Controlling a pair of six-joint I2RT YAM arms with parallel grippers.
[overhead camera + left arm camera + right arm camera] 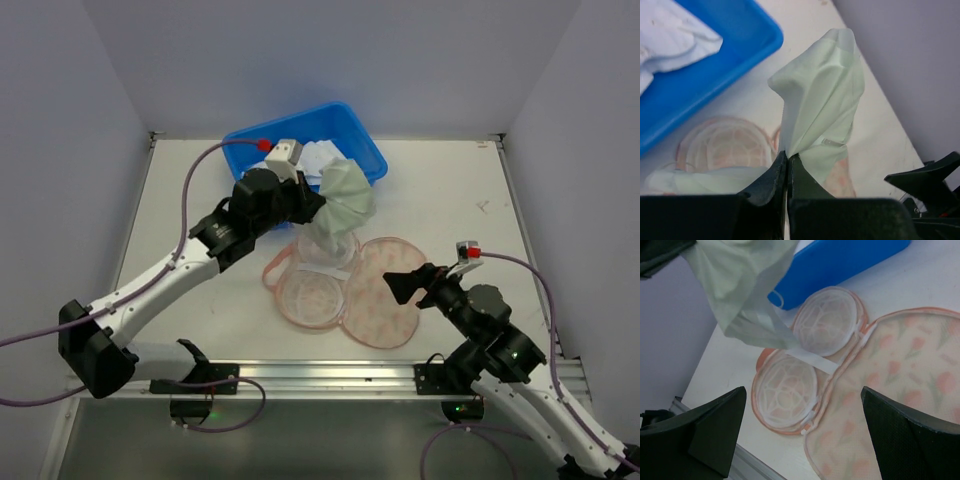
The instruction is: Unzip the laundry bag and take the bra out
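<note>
Top view, centre: my left gripper is pinching the bra aloft over the open laundry bag. Left wrist: I am gripping only a thin fold, which could slip. Right wrist: my right gripper is hanging spread, and the bra's trailing end could drag the bag.

Probably a robotics lab: white-walled booth, plain table, aluminium mounting rail.

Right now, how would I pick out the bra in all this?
Start at the blue bin at the back. Just in front of it lies the opened floral laundry bag; above that, the left pincer holds up the bra. It is the only plain pale-green cloth, hanging rather than lying flat.
</note>
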